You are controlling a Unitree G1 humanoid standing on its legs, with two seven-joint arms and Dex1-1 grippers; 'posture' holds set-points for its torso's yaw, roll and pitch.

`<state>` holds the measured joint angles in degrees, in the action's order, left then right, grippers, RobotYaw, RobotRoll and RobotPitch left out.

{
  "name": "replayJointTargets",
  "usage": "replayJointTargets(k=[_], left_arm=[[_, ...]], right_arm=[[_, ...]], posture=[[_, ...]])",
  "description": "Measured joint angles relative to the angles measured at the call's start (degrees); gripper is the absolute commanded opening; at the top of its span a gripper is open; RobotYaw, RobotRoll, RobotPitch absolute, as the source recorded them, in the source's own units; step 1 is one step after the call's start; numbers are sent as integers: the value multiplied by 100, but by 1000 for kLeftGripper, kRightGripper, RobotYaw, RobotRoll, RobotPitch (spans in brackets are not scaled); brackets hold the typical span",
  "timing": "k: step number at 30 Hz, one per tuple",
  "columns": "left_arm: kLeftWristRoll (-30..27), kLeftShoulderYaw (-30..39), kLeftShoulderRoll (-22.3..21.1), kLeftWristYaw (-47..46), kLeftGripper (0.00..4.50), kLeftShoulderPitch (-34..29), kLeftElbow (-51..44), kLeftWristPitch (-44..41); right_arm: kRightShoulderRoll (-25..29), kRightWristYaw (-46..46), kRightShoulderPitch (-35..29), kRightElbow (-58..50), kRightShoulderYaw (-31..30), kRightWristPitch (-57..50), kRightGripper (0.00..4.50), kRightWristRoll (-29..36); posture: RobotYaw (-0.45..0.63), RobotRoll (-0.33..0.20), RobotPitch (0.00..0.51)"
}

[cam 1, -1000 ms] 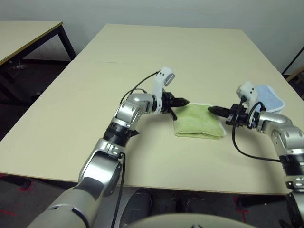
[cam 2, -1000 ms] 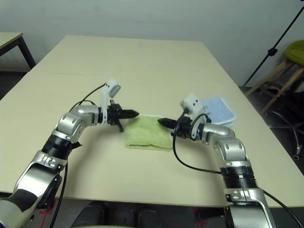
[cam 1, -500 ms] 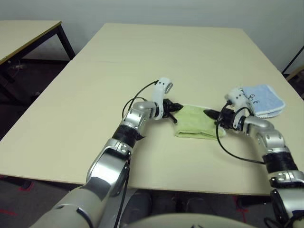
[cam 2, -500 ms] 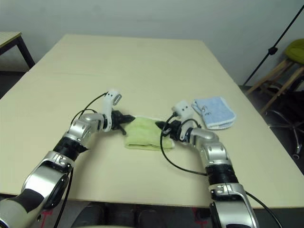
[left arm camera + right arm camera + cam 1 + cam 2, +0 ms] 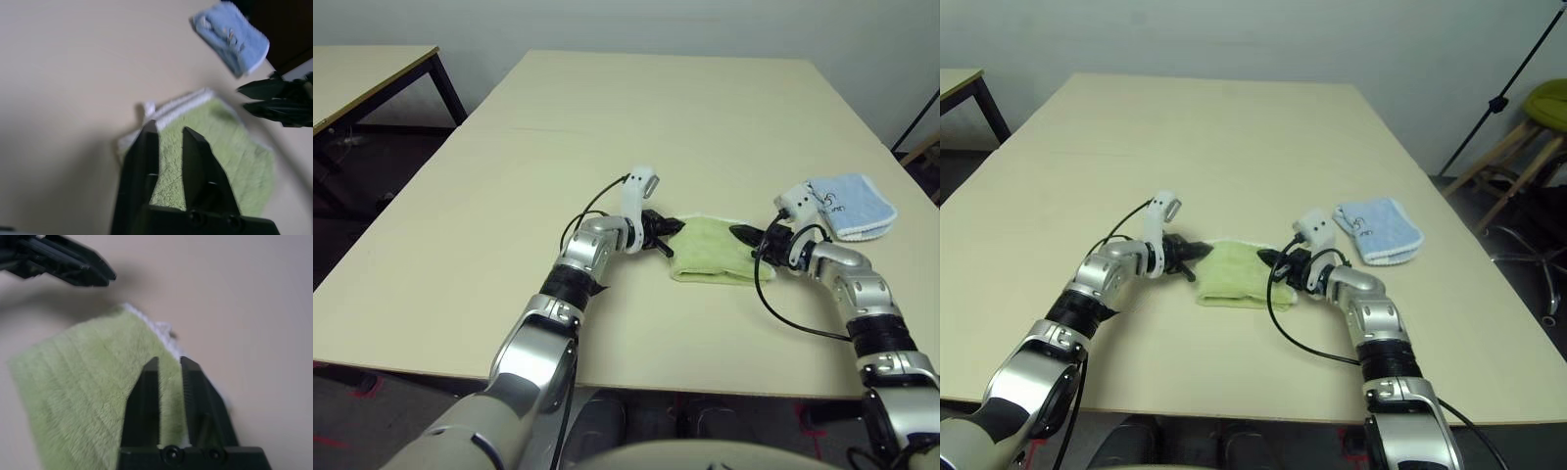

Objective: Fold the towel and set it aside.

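Both hands at the ends of the folded towel

The towel lies folded mid-surface, long axis running between my left hand and right hand. Each hand's fingers sit nearly together with a narrow gap, over its own far corner, clamping nothing I can see. A blue cloth lies toward the right edge.

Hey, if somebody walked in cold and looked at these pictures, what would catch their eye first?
Most striking is the folded green towel in the middle of the pale table, with the left gripper at its left edge and the right gripper at its right edge, jaws slightly parted. Next, a small blue cloth lies farther right, beyond the right arm.
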<state>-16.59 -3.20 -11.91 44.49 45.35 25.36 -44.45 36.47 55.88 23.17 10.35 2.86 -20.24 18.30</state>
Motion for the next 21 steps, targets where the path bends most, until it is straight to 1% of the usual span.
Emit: replayJointTargets(k=[1, 4, 6, 7, 9, 11, 13, 18, 21], left_arm=[[-84, 58, -94, 11, 2317, 35, -64, -215], [-381, 96, -433, 198, 3318, 92, -43, -1174], [-454, 77, -643, 331, 4032, 115, 119, -1650], [-483, 65, -709, 380, 4445, 138, 259, -1832], [-527, 60, -718, 430, 4445, 230, 611, -2030], [-528, 60, -619, 426, 4445, 422, 1073, -2157], [-532, 66, -503, 427, 4445, 583, 1432, -2239], [-573, 210, -16, 439, 4445, 984, 2318, -2319], [-589, 189, 226, 538, 4445, 1060, 2518, -2449]], right_arm=[[145, 77, -9, -134, 62, -55, 2147, 36], [831, 534, -197, -556, 95, -257, 3213, 185], [1238, 812, -313, -738, 132, -345, 3966, 243], [1417, 950, -364, -817, 162, -366, 4444, 275], [1679, 1194, -468, -994, 242, -367, 4444, 348], [1909, 1364, -596, -1157, 271, -354, 4444, 365], [2019, 1443, -691, -1281, 286, -328, 4444, 365], [2061, 1418, -924, -1610, 307, -339, 4444, 366], [2069, 1379, -1062, -1814, 314, -392, 4444, 367]], posture=[[33, 0, 55], [28, 0, 54], [27, 0, 53], [22, 0, 53], [20, 0, 53], [-3, 0, 52], [-10, 0, 51], [-46, 0, 49], [-65, 0, 45]])
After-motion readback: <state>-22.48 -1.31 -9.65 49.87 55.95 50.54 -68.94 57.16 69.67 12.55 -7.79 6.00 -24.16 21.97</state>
